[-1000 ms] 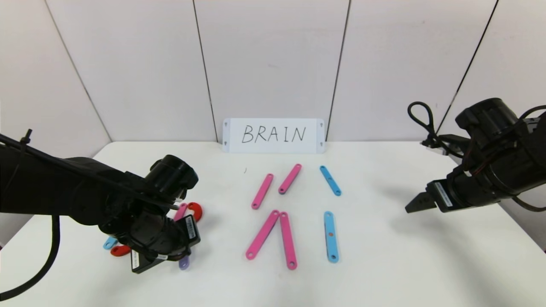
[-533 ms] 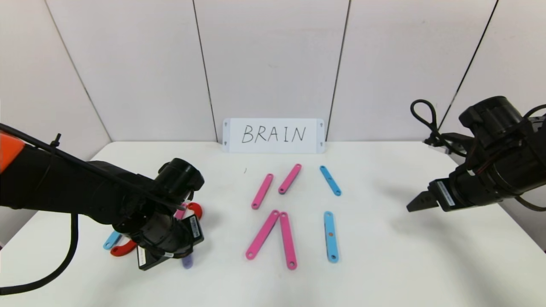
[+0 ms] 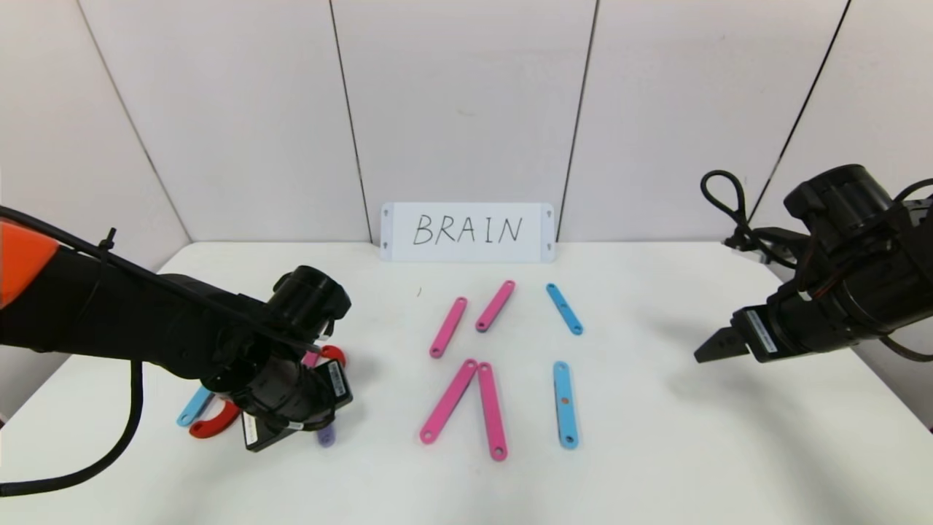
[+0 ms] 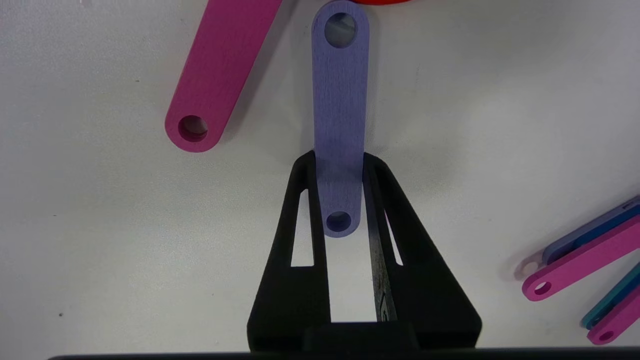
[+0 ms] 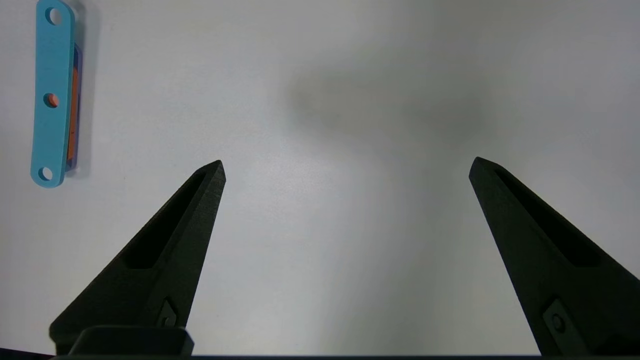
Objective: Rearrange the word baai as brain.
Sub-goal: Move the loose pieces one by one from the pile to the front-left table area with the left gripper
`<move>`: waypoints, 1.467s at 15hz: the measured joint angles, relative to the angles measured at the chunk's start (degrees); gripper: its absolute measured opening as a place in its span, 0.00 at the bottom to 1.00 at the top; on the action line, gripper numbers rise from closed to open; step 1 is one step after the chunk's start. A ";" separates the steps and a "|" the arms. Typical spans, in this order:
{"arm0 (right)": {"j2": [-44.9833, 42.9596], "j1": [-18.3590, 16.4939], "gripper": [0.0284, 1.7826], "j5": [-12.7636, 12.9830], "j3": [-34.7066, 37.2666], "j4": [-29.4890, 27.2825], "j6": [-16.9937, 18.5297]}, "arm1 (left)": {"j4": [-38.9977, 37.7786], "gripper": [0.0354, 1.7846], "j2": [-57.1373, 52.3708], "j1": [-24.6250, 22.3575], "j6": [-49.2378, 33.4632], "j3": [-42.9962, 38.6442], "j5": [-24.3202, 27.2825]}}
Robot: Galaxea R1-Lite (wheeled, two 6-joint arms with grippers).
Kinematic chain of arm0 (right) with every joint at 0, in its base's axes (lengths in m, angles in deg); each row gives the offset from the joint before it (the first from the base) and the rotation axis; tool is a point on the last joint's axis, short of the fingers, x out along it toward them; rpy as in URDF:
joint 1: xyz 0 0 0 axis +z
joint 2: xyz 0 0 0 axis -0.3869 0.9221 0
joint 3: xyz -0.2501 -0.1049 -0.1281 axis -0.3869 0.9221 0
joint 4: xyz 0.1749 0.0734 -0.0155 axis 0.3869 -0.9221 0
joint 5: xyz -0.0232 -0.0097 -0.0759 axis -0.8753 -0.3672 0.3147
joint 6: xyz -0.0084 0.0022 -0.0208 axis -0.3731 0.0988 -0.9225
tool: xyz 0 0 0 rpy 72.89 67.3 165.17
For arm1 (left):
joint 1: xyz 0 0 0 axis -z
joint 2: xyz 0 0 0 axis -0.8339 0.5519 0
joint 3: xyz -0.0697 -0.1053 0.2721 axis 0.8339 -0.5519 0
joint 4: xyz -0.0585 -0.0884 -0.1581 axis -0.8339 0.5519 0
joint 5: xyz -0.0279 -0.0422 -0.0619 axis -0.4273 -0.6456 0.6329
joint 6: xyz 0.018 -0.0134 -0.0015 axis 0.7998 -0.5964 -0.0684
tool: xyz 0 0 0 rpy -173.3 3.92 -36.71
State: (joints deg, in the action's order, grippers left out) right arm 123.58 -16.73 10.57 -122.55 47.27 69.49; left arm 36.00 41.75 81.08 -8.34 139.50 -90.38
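Observation:
The word's pieces lie flat on the white table [image 3: 656,452]. Two pink bars [image 3: 447,327] [image 3: 496,305] and a blue bar [image 3: 564,309] lie in the far row. Two pink bars meeting in a V [image 3: 447,401] and a blue bar [image 3: 565,404] lie nearer. My left gripper [image 3: 291,412] is at the left, shut on a purple bar [image 4: 340,100] near one end [image 4: 340,160]; the bar's tip shows below the gripper [image 3: 326,436]. Red arcs [image 3: 334,355] [image 3: 215,423], a pink bar [image 4: 220,70] and a small blue bar [image 3: 193,407] lie around it. My right gripper [image 3: 711,350] hovers open and empty at the right [image 5: 345,165].
The white card with handwritten "BRAIN" [image 3: 467,232] stands against the back wall. White wall panels enclose the table at the back and sides. The nearer blue bar also shows in the right wrist view [image 5: 50,95], with orange under it.
My left gripper has shifted a little to the right and away from me, and the purple bar's tip has moved with it. The right arm has barely moved.

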 joint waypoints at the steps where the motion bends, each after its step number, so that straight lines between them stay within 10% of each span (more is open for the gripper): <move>1: 0.00 0.00 0.96 -0.01 0.00 0.00 -0.02 | 0.10 0.14 0.11 -0.07 -0.02 0.06 -0.02; 22: 0.16 0.40 0.96 0.00 0.22 0.00 -0.20 | 0.30 0.24 -0.26 -0.30 -1.18 -0.62 -0.80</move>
State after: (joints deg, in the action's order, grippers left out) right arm 123.74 -16.32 10.57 -122.33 47.27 69.30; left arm 36.30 41.49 80.77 -9.52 138.88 -91.19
